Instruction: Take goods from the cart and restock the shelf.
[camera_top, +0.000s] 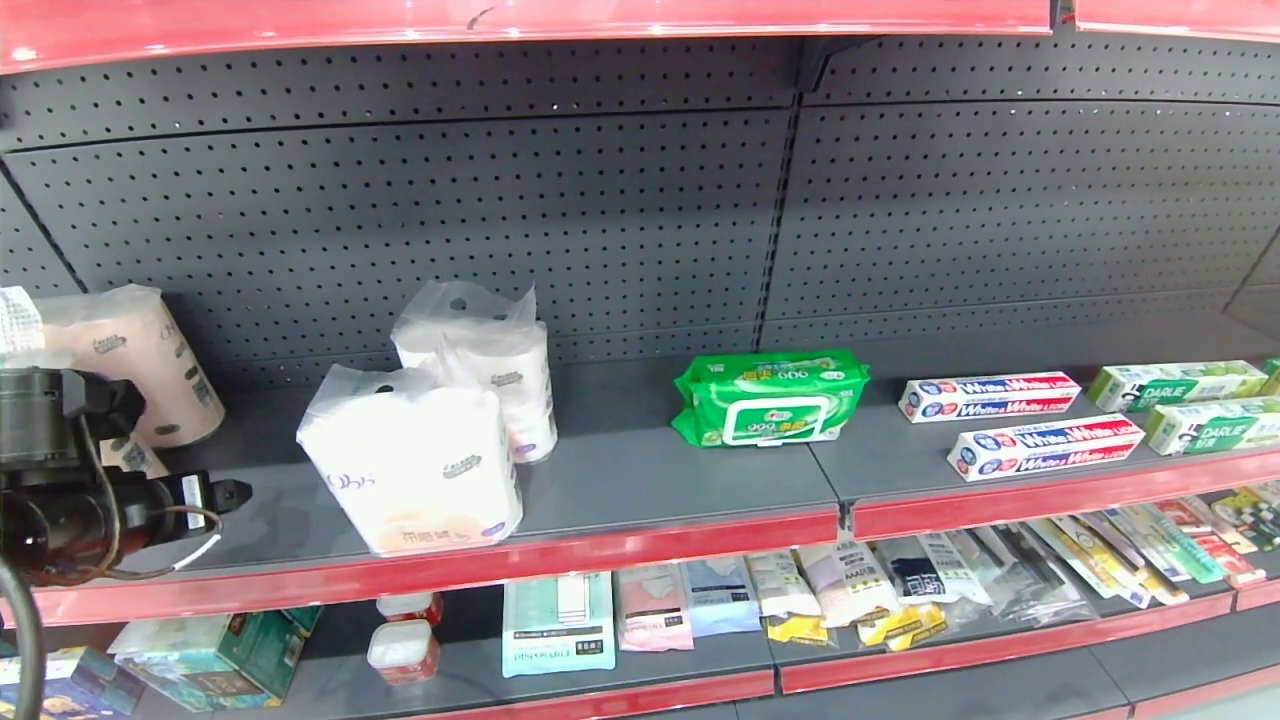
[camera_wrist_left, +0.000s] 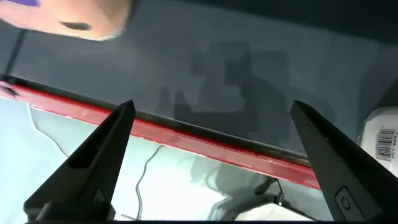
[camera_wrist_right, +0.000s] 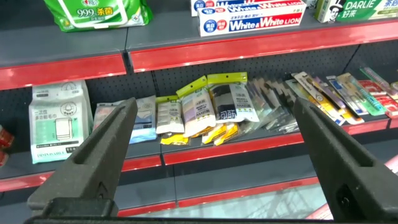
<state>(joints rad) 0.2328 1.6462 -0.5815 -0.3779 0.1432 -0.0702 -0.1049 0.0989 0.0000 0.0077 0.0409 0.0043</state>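
Left gripper (camera_wrist_left: 211, 106) is nearest: low on the left at the red front lip of the shelf (camera_top: 640, 470), fingers apart, nothing between them. It sits between the pink tissue packs (camera_top: 130, 360) at far left and the white tissue pack (camera_top: 410, 465) standing at the near edge. A second white pack (camera_top: 495, 375) stands just behind that one, toward the back panel.

Right gripper (camera_wrist_right: 214, 102) has fingers apart and is empty too. It's held back from the shelving, facing the lower tier of sachets (camera_wrist_right: 205, 109).

To the right on the same tier: green wet wipes (camera_top: 770, 397) lying flat, then toothpaste boxes (camera_top: 990, 396) and green toothpaste boxes (camera_top: 1175, 385), well apart from the tissue.

Progress, my read: four tissue packs are up in the left bay. There's lots of bare deck behind them and between tissue and wipes, so restocking is partly done at best. With both grippers empty, the next step looks like another fetch from the cart.
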